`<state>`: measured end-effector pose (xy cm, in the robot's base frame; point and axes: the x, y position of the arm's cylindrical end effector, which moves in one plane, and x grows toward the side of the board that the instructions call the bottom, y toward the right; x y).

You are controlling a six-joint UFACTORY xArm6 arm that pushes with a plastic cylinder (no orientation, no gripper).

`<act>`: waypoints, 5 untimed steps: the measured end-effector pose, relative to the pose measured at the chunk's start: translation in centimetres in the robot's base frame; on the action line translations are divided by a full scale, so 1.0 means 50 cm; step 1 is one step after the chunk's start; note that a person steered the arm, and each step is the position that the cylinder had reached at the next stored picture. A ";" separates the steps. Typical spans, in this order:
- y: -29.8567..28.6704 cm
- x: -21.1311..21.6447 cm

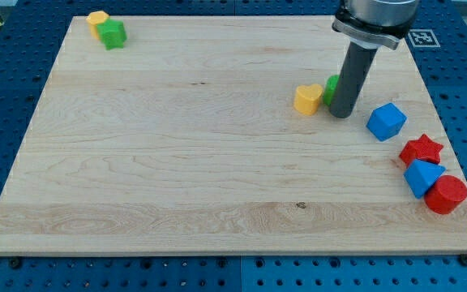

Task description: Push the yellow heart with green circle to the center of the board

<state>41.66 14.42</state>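
Observation:
A yellow heart (307,99) lies right of the board's middle, in the upper half. A green circle (330,89) sits just to its right, touching or nearly touching it and largely hidden behind my rod. My tip (341,113) rests on the board directly in front of the green circle, against it or very close. The rod rises toward the view's top right.
A blue block (386,122), a red star (422,150), a blue block (422,177) and a red cylinder (446,195) cluster by the board's right edge. A yellow block (97,20) and a green block (113,35) sit at the top left corner.

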 end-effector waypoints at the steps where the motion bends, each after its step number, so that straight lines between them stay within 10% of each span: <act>1: -0.037 -0.039; 3: 0.138 -0.040; 5: 0.073 -0.158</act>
<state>33.78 18.08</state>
